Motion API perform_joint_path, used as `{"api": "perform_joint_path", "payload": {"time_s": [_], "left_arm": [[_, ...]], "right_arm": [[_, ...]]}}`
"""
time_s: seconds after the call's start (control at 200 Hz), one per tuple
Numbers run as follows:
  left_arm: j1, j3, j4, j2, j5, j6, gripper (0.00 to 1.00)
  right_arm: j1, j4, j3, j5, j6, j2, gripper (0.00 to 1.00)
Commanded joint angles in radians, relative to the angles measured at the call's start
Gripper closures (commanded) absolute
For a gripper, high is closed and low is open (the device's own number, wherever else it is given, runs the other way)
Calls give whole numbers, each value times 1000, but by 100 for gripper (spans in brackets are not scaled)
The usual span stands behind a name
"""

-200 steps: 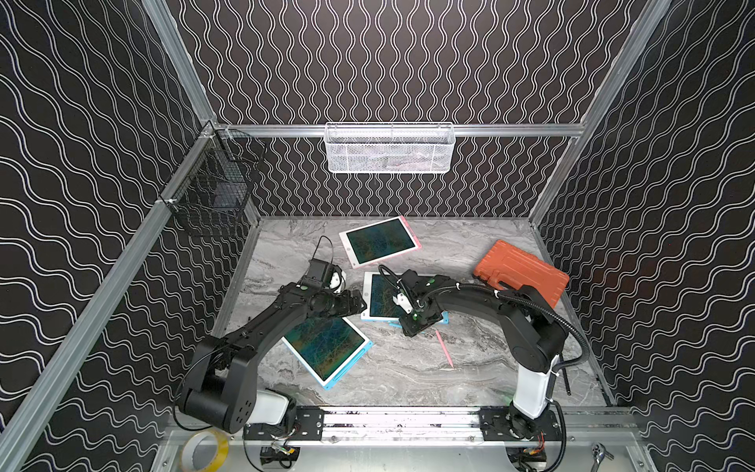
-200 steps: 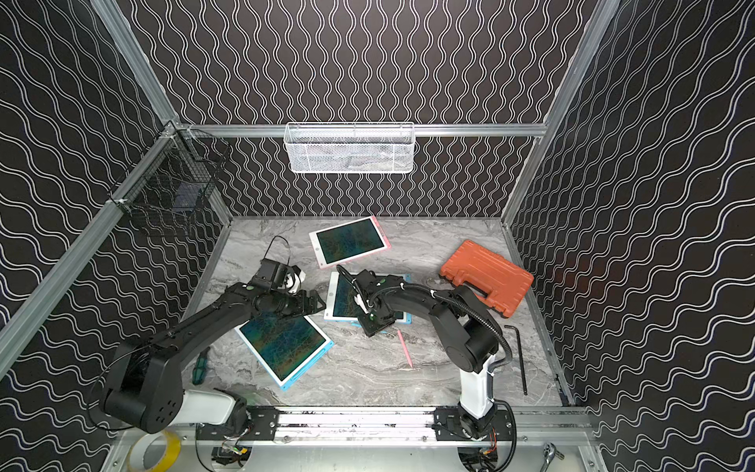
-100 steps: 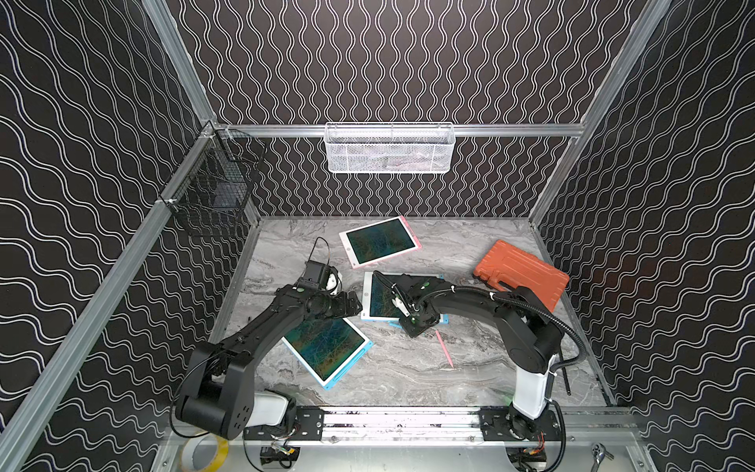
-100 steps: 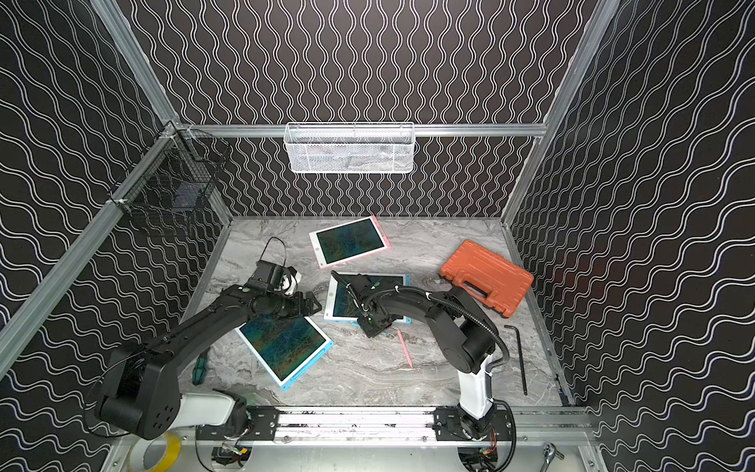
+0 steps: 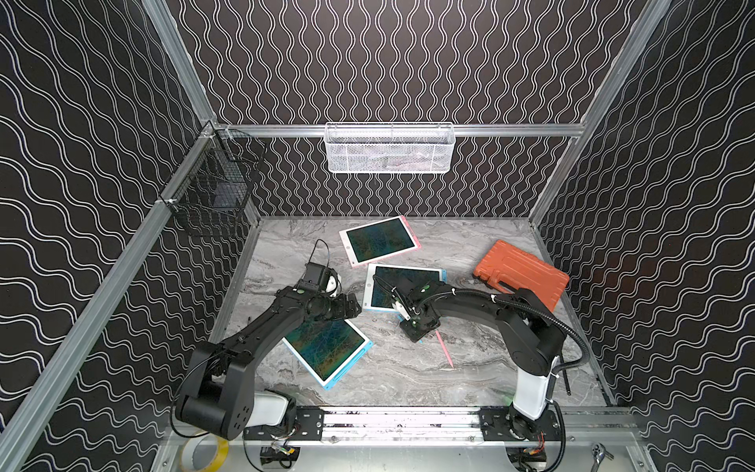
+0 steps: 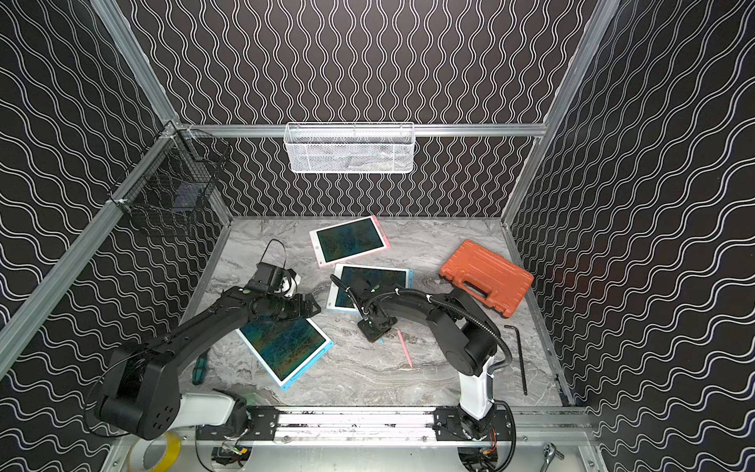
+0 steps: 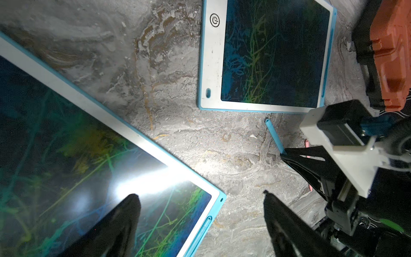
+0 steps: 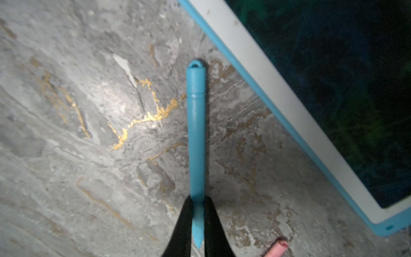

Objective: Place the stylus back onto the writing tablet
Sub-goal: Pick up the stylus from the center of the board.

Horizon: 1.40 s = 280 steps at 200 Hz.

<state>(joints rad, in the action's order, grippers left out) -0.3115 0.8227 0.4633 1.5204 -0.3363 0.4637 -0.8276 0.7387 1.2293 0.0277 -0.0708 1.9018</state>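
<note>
My right gripper [image 8: 197, 209] is shut on the pointed end of a blue stylus [image 8: 196, 133]. The stylus lies flat on the marble table beside the blue-framed writing tablet [image 8: 278, 93]. In both top views that tablet [image 5: 404, 286] [image 6: 371, 286] lies mid-table, with the right gripper [image 5: 416, 331] low at its near edge. The left wrist view shows the stylus [image 7: 274, 135] just off the tablet [image 7: 266, 55]. My left gripper [image 7: 200, 200] is open and holds nothing. It hovers over the corner of a nearer blue tablet [image 5: 327, 351].
A pink stylus [image 5: 444, 349] lies loose just right of the right gripper. A pink-framed tablet [image 5: 380, 240] sits further back. At right are an orange case [image 5: 521, 274] and a black hex key [image 6: 521, 359]. A green screwdriver [image 6: 200, 367] lies by the left arm.
The right jaws have closed onto the blue stylus. Both arms have stayed almost where they were.
</note>
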Motion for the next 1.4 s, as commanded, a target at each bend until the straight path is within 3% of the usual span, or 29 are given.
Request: {"api": "perform_joint_path", "payload": {"time_s": [0.0, 0.576, 0.976, 1.396], "left_arm": [[2, -5, -36, 0, 6, -7, 9], [2, -13, -51, 4, 11, 2, 10], [2, -8, -51, 4, 16, -4, 10], [5, -4, -35, 8, 23, -22, 10]], "right_arm": [[-3, 59, -16, -78, -18, 3, 89], [-4, 44, -47, -25, -59, -62, 93], [-3, 7, -72, -48, -74, -36, 85], [-5, -1, -91, -30, -104, -45, 97]]}}
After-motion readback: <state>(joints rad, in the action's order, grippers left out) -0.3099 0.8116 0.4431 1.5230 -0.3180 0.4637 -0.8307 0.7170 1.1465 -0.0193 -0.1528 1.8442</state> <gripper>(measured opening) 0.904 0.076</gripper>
